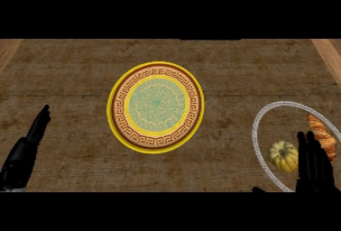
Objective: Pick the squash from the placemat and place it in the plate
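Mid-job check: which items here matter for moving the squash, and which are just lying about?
Job items: squash, placemat under it, plate at centre, right hand open beside the squash.
Lying about: croissant on the placemat; left hand resting open at the left edge.

My left robot hand (26, 144) rests open, fingers up; my right robot hand (314, 160) is open too, fingers straight.

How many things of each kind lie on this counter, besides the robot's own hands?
Plates: 1, the yellow-rimmed plate
Placemats: 1, the round placemat
Vegetables: 1, the squash
Breads: 1, the croissant
Total: 4
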